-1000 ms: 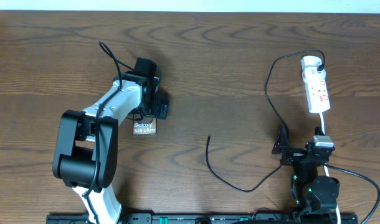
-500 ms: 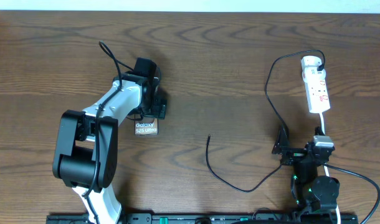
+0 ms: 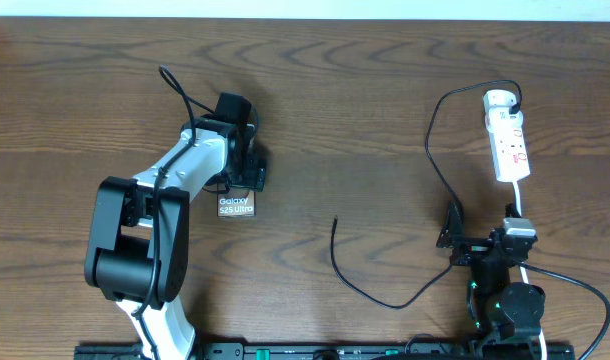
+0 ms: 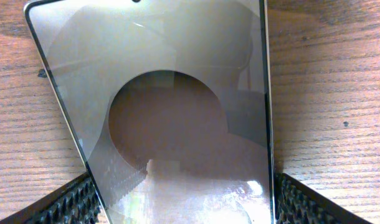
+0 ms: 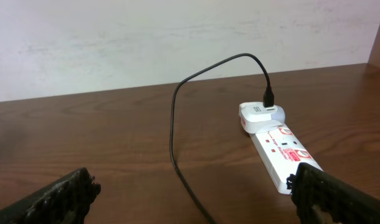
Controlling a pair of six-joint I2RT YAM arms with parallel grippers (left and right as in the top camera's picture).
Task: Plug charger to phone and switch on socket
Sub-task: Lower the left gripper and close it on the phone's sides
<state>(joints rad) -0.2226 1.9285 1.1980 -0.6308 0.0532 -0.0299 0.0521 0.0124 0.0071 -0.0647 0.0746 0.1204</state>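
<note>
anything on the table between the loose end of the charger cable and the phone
Nothing visible. Only bare brown wooden table lies between the thin black charger cable's loose end and the flat dark phone with white lettering.

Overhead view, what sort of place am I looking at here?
Probably a robotics lab test bench: robot arms mounted at a wooden table, with a phone and a power strip laid out, and a plain wall behind.

The table [image 3: 385, 90] is dark brown with wavy wood grain. The phone [image 3: 234, 206] is dark with white lettering and a brownish oval. The socket [image 3: 509, 140] is white with red marks, and the charger [image 5: 172, 134] cable is black.
</note>
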